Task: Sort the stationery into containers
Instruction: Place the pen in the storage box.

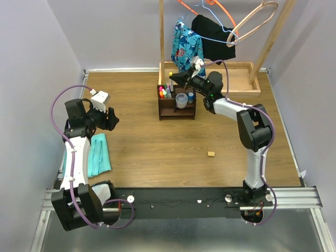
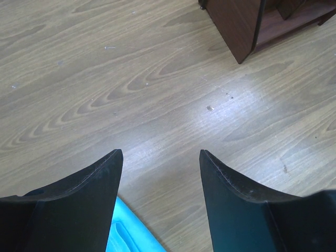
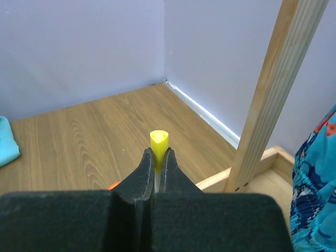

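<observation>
The dark brown wooden organizer (image 1: pixel 176 105) stands at the table's back middle, with several coloured markers (image 1: pixel 165 92) upright in its left compartment and a clear round tub (image 1: pixel 181 100) in the middle one. My right gripper (image 1: pixel 176 77) hovers just above the organizer's back left, shut on a thin white marker with a yellow cap (image 3: pixel 159 143), which sticks up between the fingers (image 3: pixel 137 173). A tiny tan eraser (image 1: pixel 211 154) lies on the table right of centre. My left gripper (image 1: pixel 111 118) is open and empty at the left; the organizer's corner (image 2: pixel 247 26) shows in its wrist view.
A teal folded cloth (image 1: pixel 98 154) lies at the front left, and its edge (image 2: pixel 128 236) shows under the left fingers. A clothes rack with a light wooden tray (image 1: pixel 239 79), an upright post (image 3: pixel 268 100), hangers and patterned cloth (image 1: pixel 186 47) stands behind the organizer.
</observation>
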`<act>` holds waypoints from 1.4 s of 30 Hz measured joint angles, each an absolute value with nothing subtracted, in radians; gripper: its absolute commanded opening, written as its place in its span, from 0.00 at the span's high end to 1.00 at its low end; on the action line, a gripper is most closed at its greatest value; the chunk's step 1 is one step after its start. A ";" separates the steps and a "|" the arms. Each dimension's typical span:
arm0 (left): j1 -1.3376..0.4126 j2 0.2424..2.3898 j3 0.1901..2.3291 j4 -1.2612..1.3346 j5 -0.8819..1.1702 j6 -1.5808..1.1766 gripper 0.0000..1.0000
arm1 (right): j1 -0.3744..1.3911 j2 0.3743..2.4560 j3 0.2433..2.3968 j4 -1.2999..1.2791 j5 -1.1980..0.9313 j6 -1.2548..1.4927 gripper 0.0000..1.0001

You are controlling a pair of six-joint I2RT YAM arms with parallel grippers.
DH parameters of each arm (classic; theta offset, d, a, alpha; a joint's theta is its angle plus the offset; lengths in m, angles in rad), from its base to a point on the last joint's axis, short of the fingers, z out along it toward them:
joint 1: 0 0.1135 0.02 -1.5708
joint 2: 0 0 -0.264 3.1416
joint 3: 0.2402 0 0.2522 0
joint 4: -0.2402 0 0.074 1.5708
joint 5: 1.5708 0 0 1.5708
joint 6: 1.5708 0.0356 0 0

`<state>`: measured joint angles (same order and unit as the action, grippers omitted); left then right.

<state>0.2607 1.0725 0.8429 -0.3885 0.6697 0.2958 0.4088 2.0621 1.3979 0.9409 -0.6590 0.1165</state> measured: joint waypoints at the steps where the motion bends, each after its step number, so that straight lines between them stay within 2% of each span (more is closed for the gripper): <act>1: 0.261 1.075 0.843 -0.382 0.669 0.295 0.31 | 0.409 2.070 1.399 0.939 -0.659 0.115 1.00; 22: 0.261 1.061 0.788 -0.316 0.669 0.273 0.31 | 0.422 2.080 1.373 0.923 -0.658 0.013 1.00; 36: 0.261 1.025 0.744 -0.298 0.670 0.250 0.31 | 0.419 2.048 1.328 0.943 -0.653 0.108 0.99; 42: 0.261 1.025 0.738 -0.281 0.670 0.236 0.31 | 0.423 2.034 1.305 0.865 -0.662 0.111 1.00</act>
